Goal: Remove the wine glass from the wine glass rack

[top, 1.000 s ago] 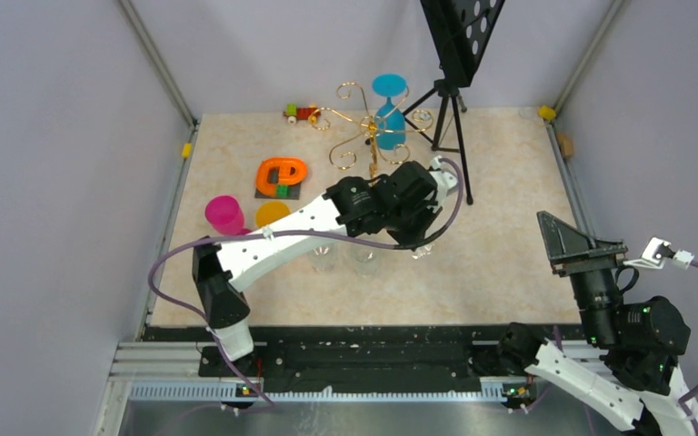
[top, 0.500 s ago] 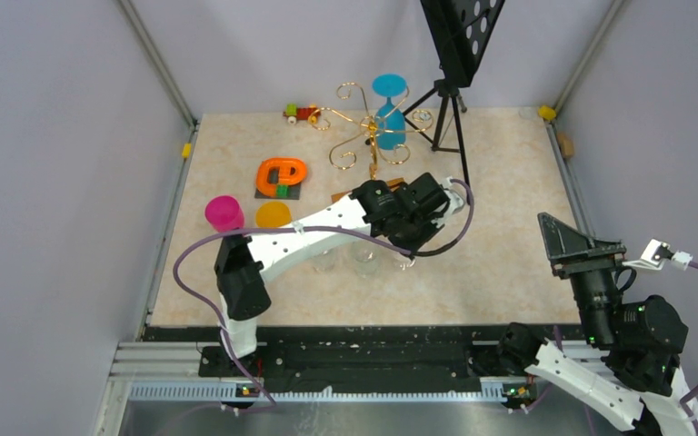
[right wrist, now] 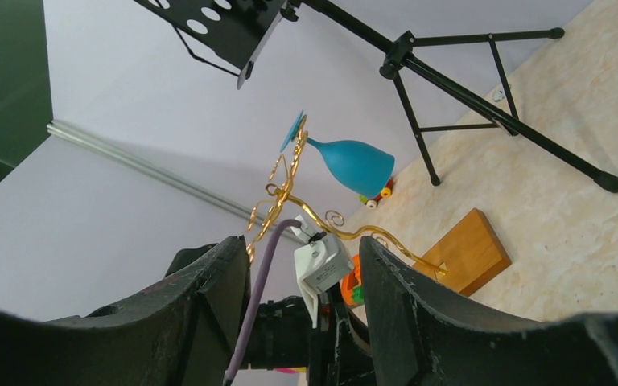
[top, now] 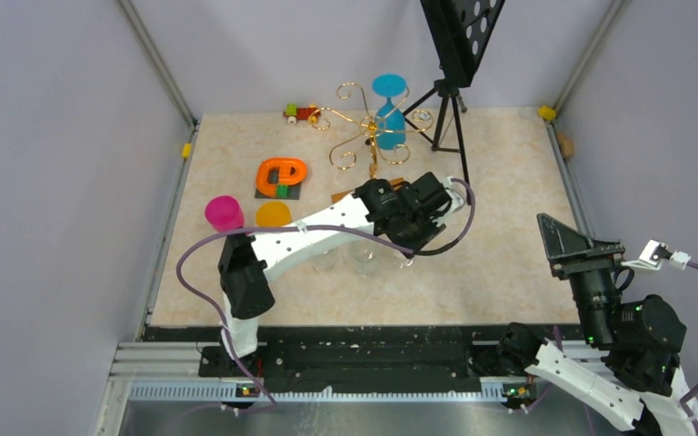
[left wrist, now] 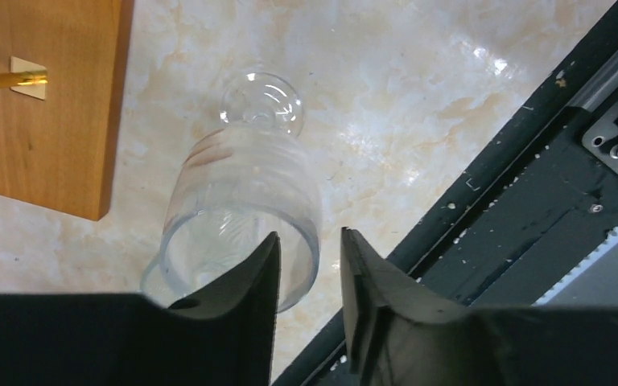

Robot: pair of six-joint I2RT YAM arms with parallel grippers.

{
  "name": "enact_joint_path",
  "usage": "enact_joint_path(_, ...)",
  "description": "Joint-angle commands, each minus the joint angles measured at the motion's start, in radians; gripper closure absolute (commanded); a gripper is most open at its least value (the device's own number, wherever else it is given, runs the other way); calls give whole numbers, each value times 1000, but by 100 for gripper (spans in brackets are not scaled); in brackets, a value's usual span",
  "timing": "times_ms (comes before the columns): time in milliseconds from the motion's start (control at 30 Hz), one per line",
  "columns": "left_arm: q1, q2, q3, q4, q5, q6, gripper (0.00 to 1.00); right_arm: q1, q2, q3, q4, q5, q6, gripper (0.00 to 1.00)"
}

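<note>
Straddling clear wine glass (left wrist: 241,193) rim, L gripper (left wrist: 310,241) slightly parted; R gripper (right wrist: 304,245) half open, empty.

Lab test cell; plain panel walls (top: 54,136), aluminium rail (top: 327,389)

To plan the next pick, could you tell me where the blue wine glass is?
The blue wine glass hangs upside down on the gold rack, far centre of the top view, just left of the black tripod.
</note>
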Motion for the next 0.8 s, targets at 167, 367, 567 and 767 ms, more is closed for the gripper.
enact_joint_path(167,3,-86,108,39,-89,0,37,-6,-10,7,13,-9,12,44)
enact_joint_path(367,24,-185,152,88,-56,10,32,-6,-3,5,19,-17,14,43)
enact_joint_path(567,149,-321,154,230,-13,-34,22,-6,42,17,-4,-14,30,44)
enact_joint_path(767,406,-429,97,487,96,-226,7,-6,71,6,-9,-10,51,44)
